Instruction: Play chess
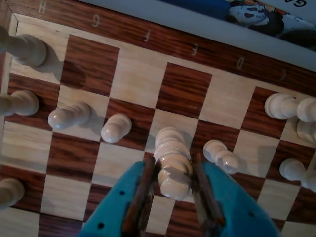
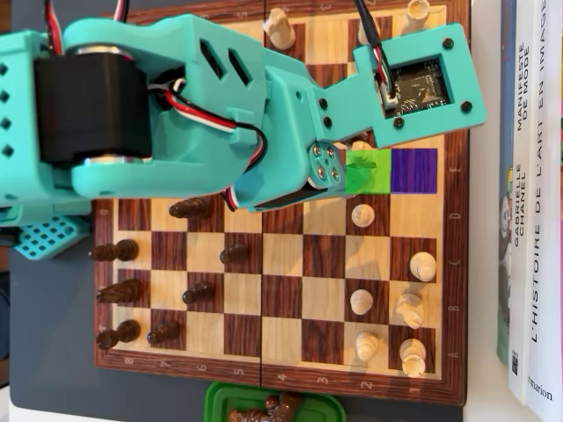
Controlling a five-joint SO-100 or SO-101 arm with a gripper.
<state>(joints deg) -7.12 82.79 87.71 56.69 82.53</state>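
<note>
In the wrist view a tall, ringed white chess piece [image 1: 173, 165] stands between my teal gripper's [image 1: 173, 162] brown-padded fingers [image 1: 144, 190], which are shut on it, both pads against its sides. It is over the wooden chessboard [image 1: 148, 74]. White pawns stand close by on its left [image 1: 116, 127] and right [image 1: 221, 155]. In the overhead view the teal arm [image 2: 220, 105] covers the board's upper part and hides the jaws. A green square [image 2: 368, 171] and a purple square [image 2: 413, 171] are marked on the board just right of the arm's tip.
More white pieces [image 2: 409, 308] stand along the board's right side, dark pieces [image 2: 119, 290] along its left. A green tray [image 2: 215, 404] with dark pieces sits below the board. Books [image 2: 528, 220] lie along the right edge.
</note>
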